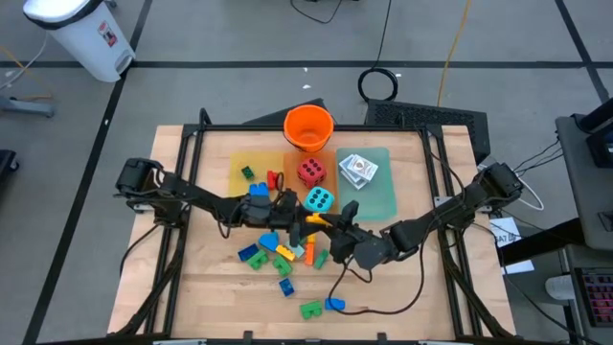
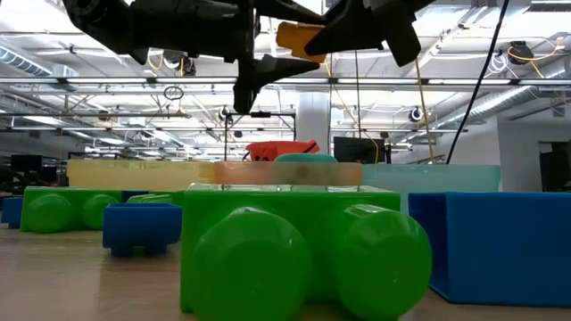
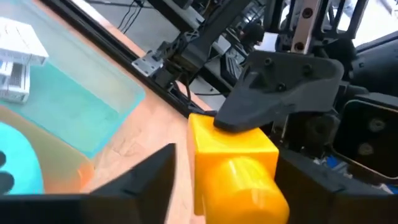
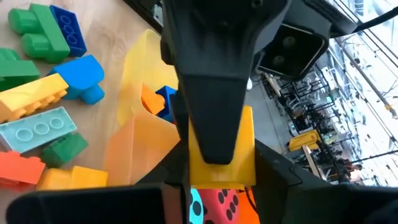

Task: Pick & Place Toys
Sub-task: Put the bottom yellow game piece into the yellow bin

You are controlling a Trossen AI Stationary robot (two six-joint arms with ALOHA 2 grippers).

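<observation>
A yellow brick (image 1: 320,220) hangs above the table's middle, with my right gripper (image 1: 335,226) shut on it. My left gripper (image 1: 295,217) faces it from the left; its two fingers (image 3: 146,180) stand on either side of the brick (image 3: 233,168). Wood shows in a thin gap beside one finger. Whether the other finger touches, I cannot tell. The teal die (image 1: 319,200) and red die (image 1: 309,172) sit on the orange tray behind. White card packs (image 1: 357,169) lie on the green tray (image 1: 381,196). Several loose bricks (image 1: 273,251) lie on the wood below. My right gripper pinches the yellow brick by two opposite side faces (image 4: 245,165) between its two fingers. One finger (image 3: 273,93) lies on the face that is turned up. The fingers come about level from the table's right. The brick is lifted clear, its stud end (image 3: 249,193) toward my left gripper.
An orange bucket (image 1: 308,127) stands at the far edge, behind the trays. A yellow tray (image 1: 251,165) holds a few bricks. A green brick (image 1: 310,309) and a blue one (image 1: 333,304) lie near the front edge, close before the low camera. Bare wood lies at the front left and right.
</observation>
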